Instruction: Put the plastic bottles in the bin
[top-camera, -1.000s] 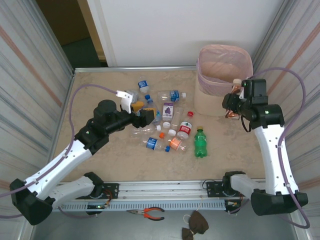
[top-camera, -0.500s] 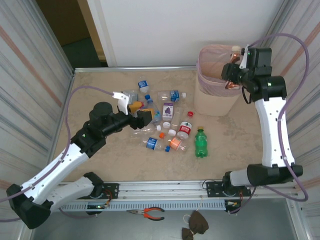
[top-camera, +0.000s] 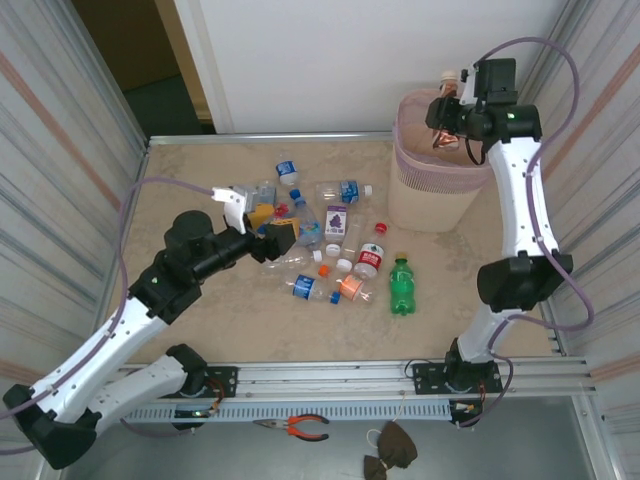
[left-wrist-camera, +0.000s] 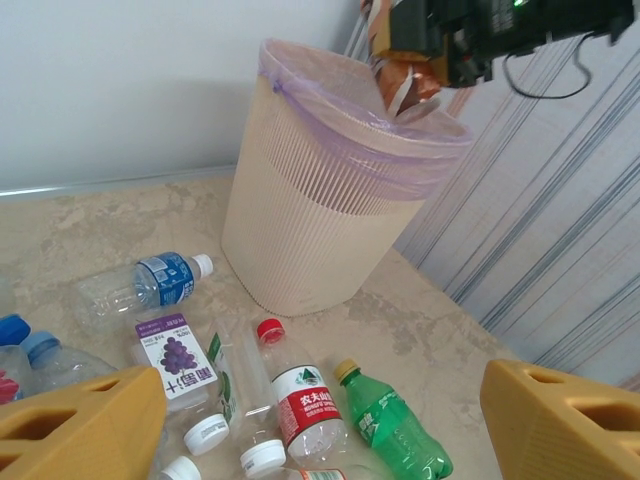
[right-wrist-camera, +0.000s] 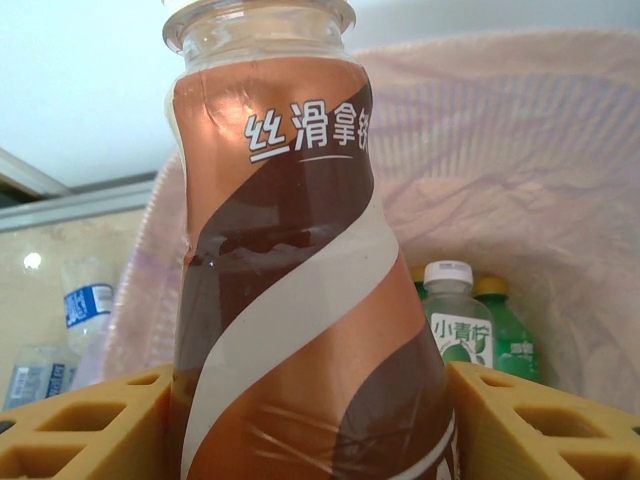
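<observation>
My right gripper (top-camera: 447, 120) is shut on a brown-labelled bottle (right-wrist-camera: 290, 300), held upright over the far rim of the pale pink bin (top-camera: 425, 195). Down in the bin's liner lie a white-capped bottle (right-wrist-camera: 455, 325) and a green one (right-wrist-camera: 507, 335). Several plastic bottles are scattered on the table: a green bottle (top-camera: 400, 285), a red-label bottle (top-camera: 370, 257), a grape-label bottle (top-camera: 337, 220) and a blue-label bottle (top-camera: 345, 190). My left gripper (top-camera: 268, 228) hovers open at the left edge of this pile with nothing between its yellow fingers (left-wrist-camera: 85, 420).
White caps sit on several of the bottles. Striped walls close in both sides of the table. Red-handled pliers (top-camera: 300, 427) and a brown cloth (top-camera: 392, 448) lie in front of the base rail.
The right arm has lifted the brown bottle from beside the bin's right wall up over its rim. The left arm has drawn back slightly to the left.
</observation>
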